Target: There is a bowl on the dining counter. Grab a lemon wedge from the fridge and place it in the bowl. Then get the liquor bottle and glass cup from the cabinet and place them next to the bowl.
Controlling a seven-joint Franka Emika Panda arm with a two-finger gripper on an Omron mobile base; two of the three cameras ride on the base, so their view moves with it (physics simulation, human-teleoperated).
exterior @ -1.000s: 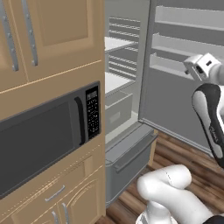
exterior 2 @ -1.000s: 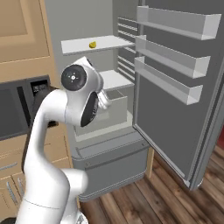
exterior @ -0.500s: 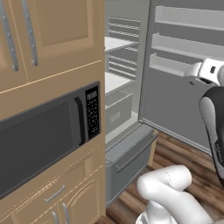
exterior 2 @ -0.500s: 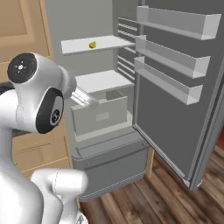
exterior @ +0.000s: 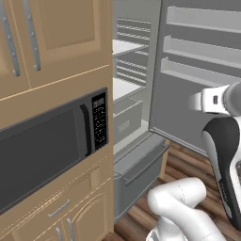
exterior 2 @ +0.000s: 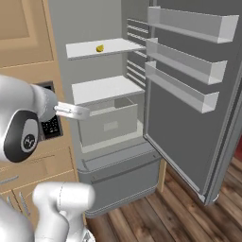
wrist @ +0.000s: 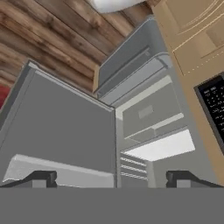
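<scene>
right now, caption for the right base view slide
Fridge door open, lemon wedge on the top shelf.

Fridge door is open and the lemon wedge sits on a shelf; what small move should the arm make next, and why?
Probably swing the hand up toward the top shelf of the fridge, where the lemon wedge lies. The gripper is open and holds nothing, and the hand view looks at the door and the drawer, not at the wedge, so it needs aiming first.
</scene>
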